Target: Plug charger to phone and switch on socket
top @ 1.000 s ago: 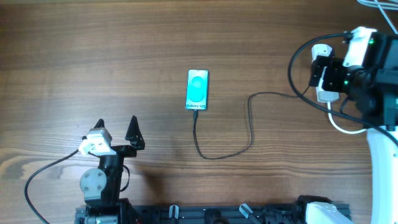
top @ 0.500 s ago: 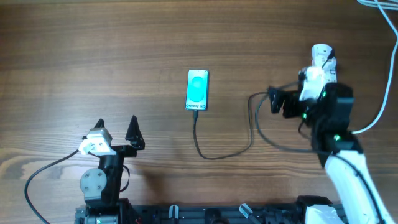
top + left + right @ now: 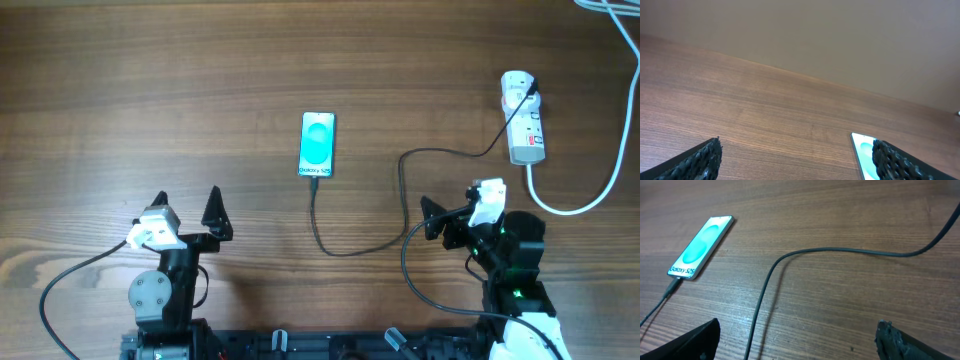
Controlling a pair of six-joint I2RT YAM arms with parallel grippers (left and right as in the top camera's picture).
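Wood-grain table (image 3: 150,80), overhead ref. Phone (image 3: 317,144) near ctr, face up, screen lit. Charger (image 3: 403,200) cable tip meets phone's 6 o'clock end, loops toward 3 o'clock, then runs to socket (image 3: 523,118) at 2 o'clock. Left gripper (image 3: 187,200) at 8 o'clock: fingers spread, nothing held. Right gripper (image 3: 797,337) at 4 o'clock: fingers spread, nothing held, cable on table beneath.

A robot lab bench is suggested by a wood-grain table (image 3: 120,80), a bare wall (image 3: 840,35) and a mounting rail (image 3: 300,343).
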